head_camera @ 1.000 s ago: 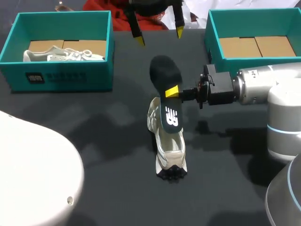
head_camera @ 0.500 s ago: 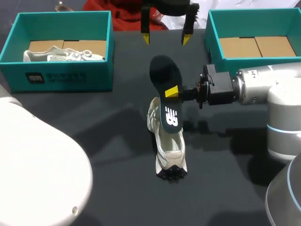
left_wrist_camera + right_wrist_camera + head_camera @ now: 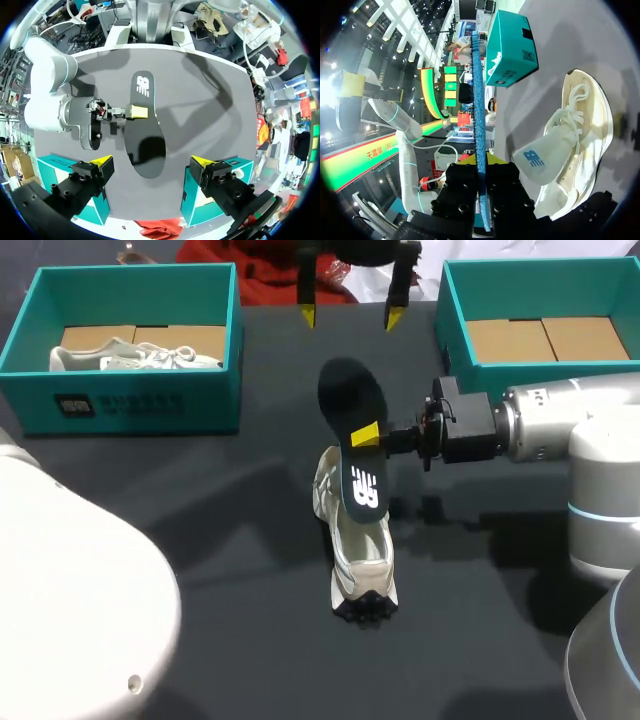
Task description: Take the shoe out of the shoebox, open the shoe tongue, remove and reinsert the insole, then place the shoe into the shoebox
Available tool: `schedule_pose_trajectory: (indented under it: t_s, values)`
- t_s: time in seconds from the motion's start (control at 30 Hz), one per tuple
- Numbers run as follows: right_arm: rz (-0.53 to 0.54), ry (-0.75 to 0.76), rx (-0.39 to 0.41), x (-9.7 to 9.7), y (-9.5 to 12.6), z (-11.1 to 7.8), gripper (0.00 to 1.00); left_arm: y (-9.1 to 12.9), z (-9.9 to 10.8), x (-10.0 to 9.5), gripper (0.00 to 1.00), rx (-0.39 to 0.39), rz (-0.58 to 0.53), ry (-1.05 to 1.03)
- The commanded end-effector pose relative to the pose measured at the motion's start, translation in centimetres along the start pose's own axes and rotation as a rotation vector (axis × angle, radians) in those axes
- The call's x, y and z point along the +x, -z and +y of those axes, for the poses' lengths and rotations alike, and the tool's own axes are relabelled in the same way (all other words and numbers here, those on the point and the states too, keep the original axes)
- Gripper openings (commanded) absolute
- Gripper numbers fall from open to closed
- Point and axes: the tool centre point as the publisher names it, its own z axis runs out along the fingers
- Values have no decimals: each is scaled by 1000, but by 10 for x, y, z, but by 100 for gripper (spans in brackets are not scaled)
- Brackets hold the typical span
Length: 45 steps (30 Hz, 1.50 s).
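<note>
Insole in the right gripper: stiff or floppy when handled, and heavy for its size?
Likely fairly stiff: pinched at one edge by the right gripper, the insole extends both ways without drooping; edge-on in the right wrist view it looks straight. Probably light, being so thin.

Left gripper [image 3: 350, 315], black fingers with yellow tips, shifts right and slightly back at far table edge; bulky white left arm housing [image 3: 70, 610] swings in foreground.

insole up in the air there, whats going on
The right arm has its jaws shut on the black insole, holding it tilted over the white sneaker on the dark table. The left arm hangs at the far edge, jaws open and empty, between the left shoebox, which holds a second sneaker, and the right shoebox.
</note>
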Motion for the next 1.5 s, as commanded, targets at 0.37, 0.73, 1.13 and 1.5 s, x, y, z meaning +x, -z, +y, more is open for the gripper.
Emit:
schedule_pose_trajectory:
  t_s: [0.37,0.73,1.13,1.5]
  values:
    - [-2,-1,-3,0,-1,-1,0,-16,-22,53,100,17,-591,-2]
    - [-2,-1,-3,0,-1,-1,0,-2,-27,68,100,-15,-649,-69]
    - [-2,-1,-3,0,-1,-1,0,-2,-30,66,100,-32,-702,-83]
    - [-2,-1,-3,0,-1,-1,0,-22,-31,72,100,-102,-907,-36]
